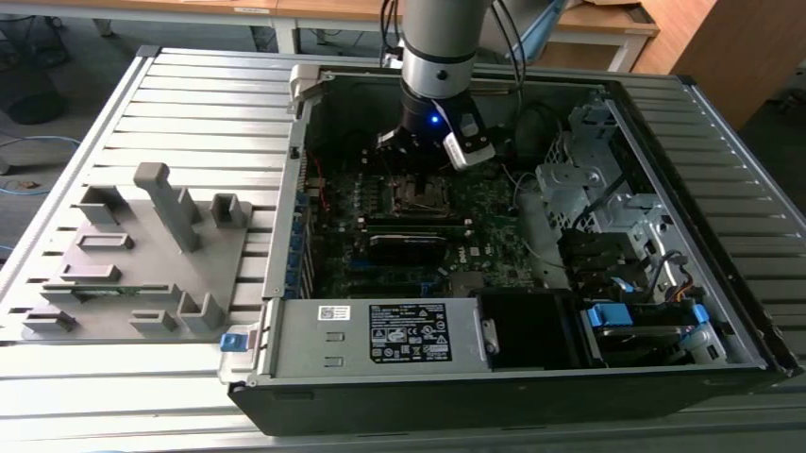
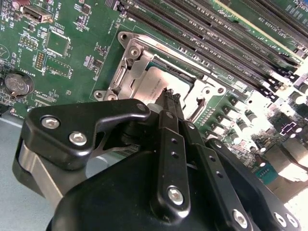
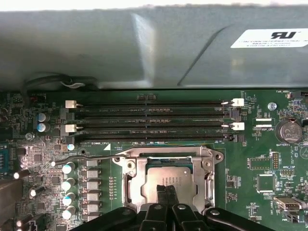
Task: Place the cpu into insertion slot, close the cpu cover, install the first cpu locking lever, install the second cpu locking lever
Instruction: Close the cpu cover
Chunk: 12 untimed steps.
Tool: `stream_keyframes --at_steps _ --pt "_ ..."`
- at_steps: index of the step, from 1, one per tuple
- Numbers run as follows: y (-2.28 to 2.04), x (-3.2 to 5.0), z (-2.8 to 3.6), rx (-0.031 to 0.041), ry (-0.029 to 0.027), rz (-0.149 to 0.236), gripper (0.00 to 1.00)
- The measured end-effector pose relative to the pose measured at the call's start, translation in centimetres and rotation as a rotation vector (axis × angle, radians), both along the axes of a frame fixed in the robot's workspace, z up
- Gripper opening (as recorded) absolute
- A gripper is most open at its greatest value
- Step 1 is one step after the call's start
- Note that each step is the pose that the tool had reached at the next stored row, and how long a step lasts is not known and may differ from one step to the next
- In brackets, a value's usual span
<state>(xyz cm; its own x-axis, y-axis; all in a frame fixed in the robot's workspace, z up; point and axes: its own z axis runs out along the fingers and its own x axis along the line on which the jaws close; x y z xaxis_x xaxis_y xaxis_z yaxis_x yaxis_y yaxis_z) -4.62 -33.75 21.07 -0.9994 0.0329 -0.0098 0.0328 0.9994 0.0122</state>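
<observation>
The cpu [image 3: 169, 174] lies flat in its socket on the green motherboard [image 3: 250, 144]; its grey metal top also shows in the second wrist view [image 2: 161, 79]. The silvery cpu cover [image 3: 137, 179] lies down around it as a frame [image 2: 131, 65]. A thin wire locking lever [image 3: 82, 157] sticks out sideways from the socket, away from the frame. My gripper [image 3: 167, 188] is shut, its two black fingers pressed together with nothing between them, tips right over the cpu's top [image 2: 168, 95]. In the exterior view the gripper [image 1: 422, 156] hangs just above the socket [image 1: 422, 195] inside the open case.
Four long memory slots [image 3: 154, 120] run beside the socket, under a grey metal case wall [image 3: 144, 48]. Capacitors [image 3: 70, 190] stand near the lever. A power supply [image 1: 377, 332] and drive cage [image 1: 605, 217] line the case. A grey fixture [image 1: 151, 255] sits at the exterior view's left.
</observation>
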Motion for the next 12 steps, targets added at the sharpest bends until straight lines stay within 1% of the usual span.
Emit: stream_keyframes --at_steps 3,6,8,12 --pt "0.01 0.00 -0.05 0.0004 -0.0002 0.000 0.11" --pt "0.00 0.00 -0.27 0.0002 -0.0001 0.000 0.11" --pt "0.00 -0.08 -0.27 -0.0001 -0.0001 0.000 0.11" --pt "0.00 -1.07 -0.32 0.0000 -0.0052 0.000 0.11"
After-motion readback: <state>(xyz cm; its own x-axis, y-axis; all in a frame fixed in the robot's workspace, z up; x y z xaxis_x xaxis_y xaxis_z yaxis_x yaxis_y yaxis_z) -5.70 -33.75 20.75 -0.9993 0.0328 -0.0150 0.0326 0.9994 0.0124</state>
